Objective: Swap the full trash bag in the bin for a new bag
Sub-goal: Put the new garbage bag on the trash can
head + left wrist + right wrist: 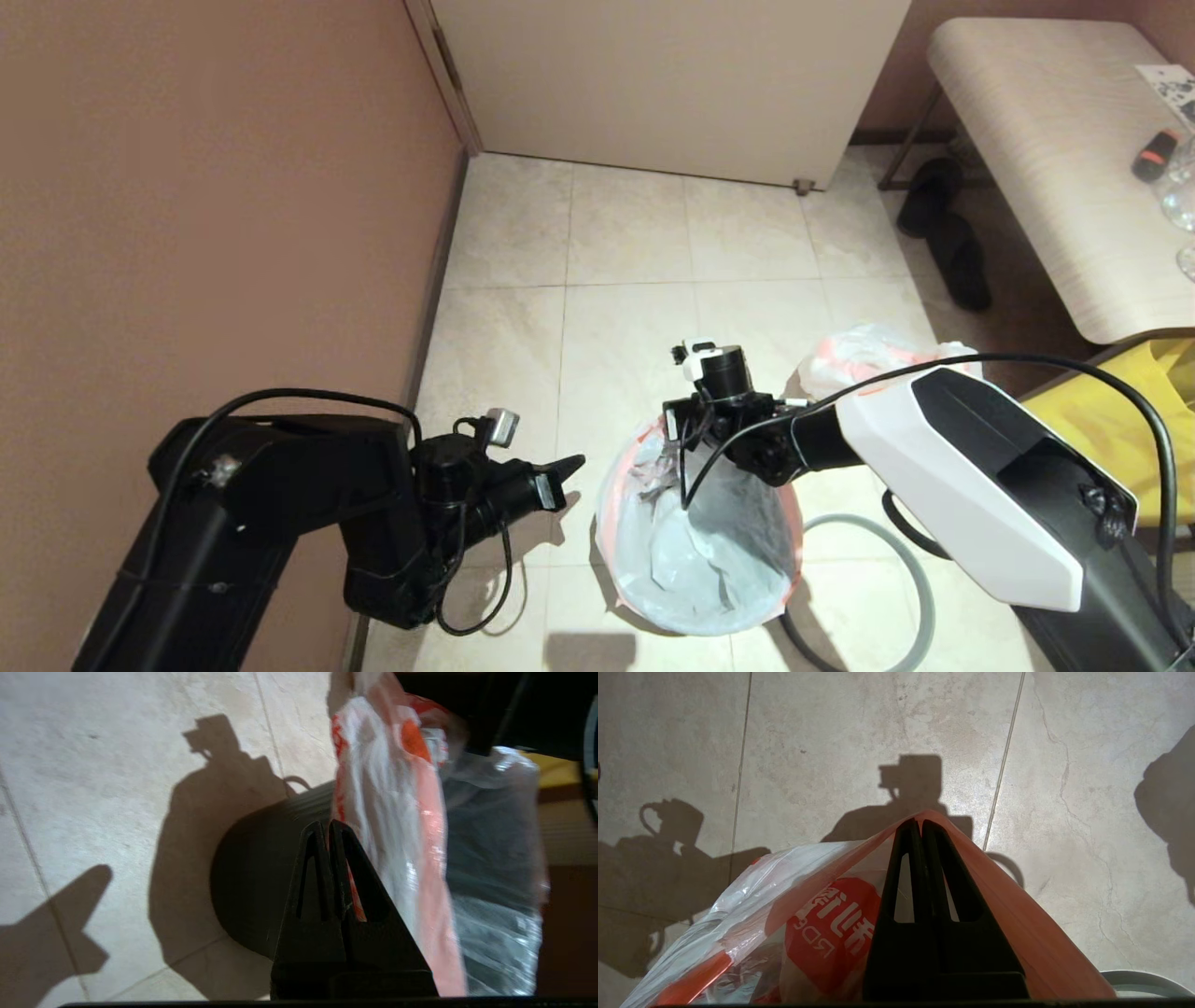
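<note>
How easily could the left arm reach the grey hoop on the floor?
Probably not easily: the hoop lies beyond the bin, by the right arm; the left tool would have to cross both.

Bin (261,868) mostly hidden under new bag (700,551), grey hoop (910,579) cut off by edge

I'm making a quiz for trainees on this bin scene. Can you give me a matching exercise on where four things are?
Things:
1. new bag
2. full trash bag
3. grey hoop
4. yellow bag

Places:
A. flat on the floor beside the bin
B. at the head view's right edge
C. lining the bin, mouth open
D. on the floor beyond the bin

Pairs: 1-C, 2-D, 3-A, 4-B
</note>
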Controlling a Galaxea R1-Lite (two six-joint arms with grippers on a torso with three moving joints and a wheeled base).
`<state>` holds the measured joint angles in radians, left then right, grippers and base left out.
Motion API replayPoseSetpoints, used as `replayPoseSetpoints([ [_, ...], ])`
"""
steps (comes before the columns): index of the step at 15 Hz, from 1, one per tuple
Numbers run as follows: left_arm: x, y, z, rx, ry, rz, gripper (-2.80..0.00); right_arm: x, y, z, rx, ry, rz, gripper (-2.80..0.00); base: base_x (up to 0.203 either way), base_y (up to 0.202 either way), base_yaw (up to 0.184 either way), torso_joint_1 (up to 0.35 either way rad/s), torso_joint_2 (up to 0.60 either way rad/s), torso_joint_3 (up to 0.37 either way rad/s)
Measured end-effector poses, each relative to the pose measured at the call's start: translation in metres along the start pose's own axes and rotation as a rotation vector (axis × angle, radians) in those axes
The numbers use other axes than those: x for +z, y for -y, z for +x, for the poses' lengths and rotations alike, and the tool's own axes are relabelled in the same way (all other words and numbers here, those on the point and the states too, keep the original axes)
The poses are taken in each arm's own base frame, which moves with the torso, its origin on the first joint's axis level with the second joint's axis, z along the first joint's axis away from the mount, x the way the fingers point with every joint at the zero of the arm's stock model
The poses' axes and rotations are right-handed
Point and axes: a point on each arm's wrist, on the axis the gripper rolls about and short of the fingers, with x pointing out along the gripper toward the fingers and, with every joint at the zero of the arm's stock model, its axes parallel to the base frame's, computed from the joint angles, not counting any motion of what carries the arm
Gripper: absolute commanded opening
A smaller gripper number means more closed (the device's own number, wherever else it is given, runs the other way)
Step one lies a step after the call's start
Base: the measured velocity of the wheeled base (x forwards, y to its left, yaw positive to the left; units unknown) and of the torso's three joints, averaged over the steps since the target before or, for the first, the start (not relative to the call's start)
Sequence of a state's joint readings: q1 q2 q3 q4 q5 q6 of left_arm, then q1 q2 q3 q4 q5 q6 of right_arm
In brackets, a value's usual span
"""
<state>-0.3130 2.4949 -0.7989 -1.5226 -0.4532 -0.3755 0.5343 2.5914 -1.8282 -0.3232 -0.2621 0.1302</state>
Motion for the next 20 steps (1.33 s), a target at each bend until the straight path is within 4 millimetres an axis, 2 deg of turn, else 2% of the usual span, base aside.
replayPoseSetpoints([
  [3,0.008,0.004,-0.019,-0.123,-0.063,-0.081,-2.8,0.006,-0.007,-0.008,0.014,0.008,-0.005,-2.8,0.0,0.0,0.0,0.0,0.0,0.0],
  [7,0.011,0.011,-0.035,-0.265,-0.14,-0.092,-2.8,0.009,-0.018,-0.025,0.033,-0.007,-0.021,-2.8,0.0,0.0,0.0,0.0,0.0,0.0],
  [11,0.012,0.022,-0.033,-0.29,-0.142,-0.055,-2.8,0.012,-0.022,-0.03,0.043,0.0,-0.023,-2.8,0.0,0.0,0.0,0.0,0.0,0.0],
  [16,0.005,0.031,-0.017,-0.156,-0.157,0.01,-2.8,0.011,-0.032,-0.034,0.064,0.005,-0.022,-2.8,0.0,0.0,0.0,0.0,0.0,0.0],
  [20,0.005,0.032,-0.014,-0.156,-0.152,0.019,-2.8,0.01,-0.036,-0.035,0.081,0.004,-0.022,-2.8,0.0,0.0,0.0,0.0,0.0,0.0],
])
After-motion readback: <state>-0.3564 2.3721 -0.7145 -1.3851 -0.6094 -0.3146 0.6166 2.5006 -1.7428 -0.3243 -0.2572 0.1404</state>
